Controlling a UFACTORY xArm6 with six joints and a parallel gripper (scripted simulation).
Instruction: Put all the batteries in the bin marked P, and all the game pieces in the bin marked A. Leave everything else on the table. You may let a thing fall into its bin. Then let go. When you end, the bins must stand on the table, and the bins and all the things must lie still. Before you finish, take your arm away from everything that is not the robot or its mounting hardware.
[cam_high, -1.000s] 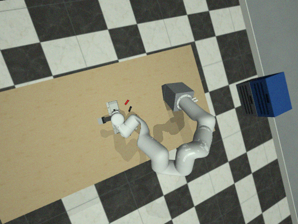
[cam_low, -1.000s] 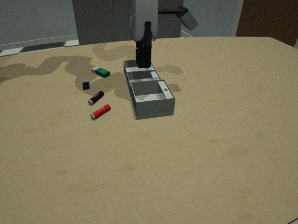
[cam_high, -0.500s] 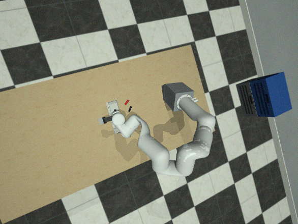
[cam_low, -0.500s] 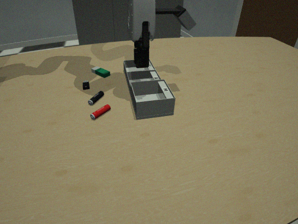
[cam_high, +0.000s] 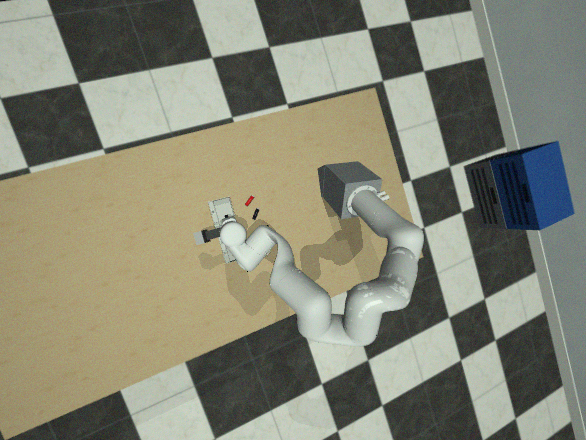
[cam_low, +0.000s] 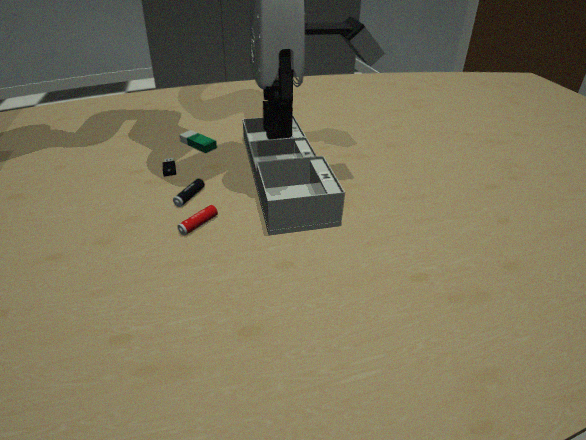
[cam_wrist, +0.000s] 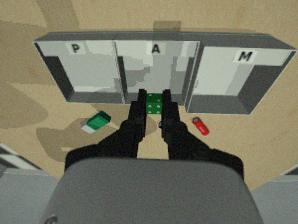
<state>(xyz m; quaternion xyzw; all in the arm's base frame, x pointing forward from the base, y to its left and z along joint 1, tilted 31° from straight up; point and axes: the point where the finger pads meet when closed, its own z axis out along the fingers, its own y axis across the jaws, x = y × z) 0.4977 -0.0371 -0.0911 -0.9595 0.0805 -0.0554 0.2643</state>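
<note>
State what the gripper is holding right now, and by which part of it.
The gripper is shut on a green die, pinched by two opposite side faces between the fingertips; a dotted face shows to the wrist camera.

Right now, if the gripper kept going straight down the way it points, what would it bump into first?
Probably bin A. The gripper, shut on the green die, points down near that bin's front wall, so it might meet the wall or the floor inside; depth is unclear.
</note>
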